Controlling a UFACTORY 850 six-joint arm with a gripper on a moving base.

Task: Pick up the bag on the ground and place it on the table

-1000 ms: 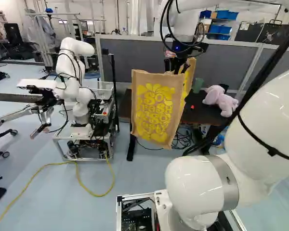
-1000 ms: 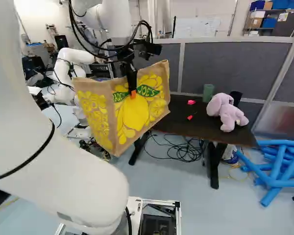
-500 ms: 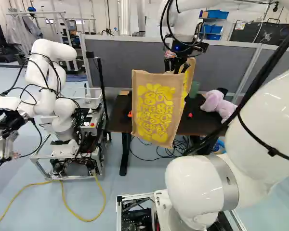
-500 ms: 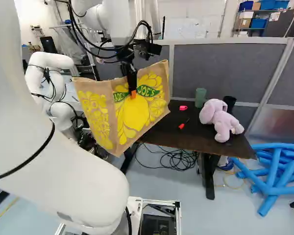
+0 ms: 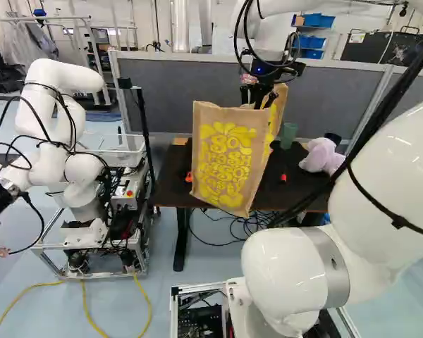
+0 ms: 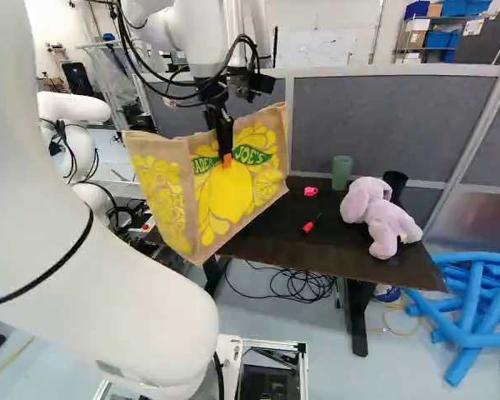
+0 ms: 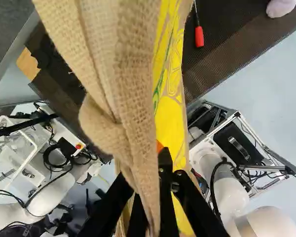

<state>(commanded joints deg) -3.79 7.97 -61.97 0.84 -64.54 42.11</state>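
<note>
Robot arm (image 6: 108,267) rising from its base, reaching forward overhead; pincer (image 6: 225,157) directed downward, closed on the upper edge of the bag (image 5: 229,158), which hangs in the air by the near side of the tabletop (image 6: 317,258). Occupying the tabletop: plush toy (image 6: 379,218), green cylinder (image 6: 341,172), black cup (image 6: 394,185), red-handled tool (image 6: 308,227) and small pink object (image 6: 311,191). At the left of the left base view, another robot (image 5: 63,120); on the floor, blue tubes (image 6: 483,340). Bag mouth-up, slightly tilted; its lettered side's long axis near vertical, its fruit-printed face toward the right base camera.
</note>
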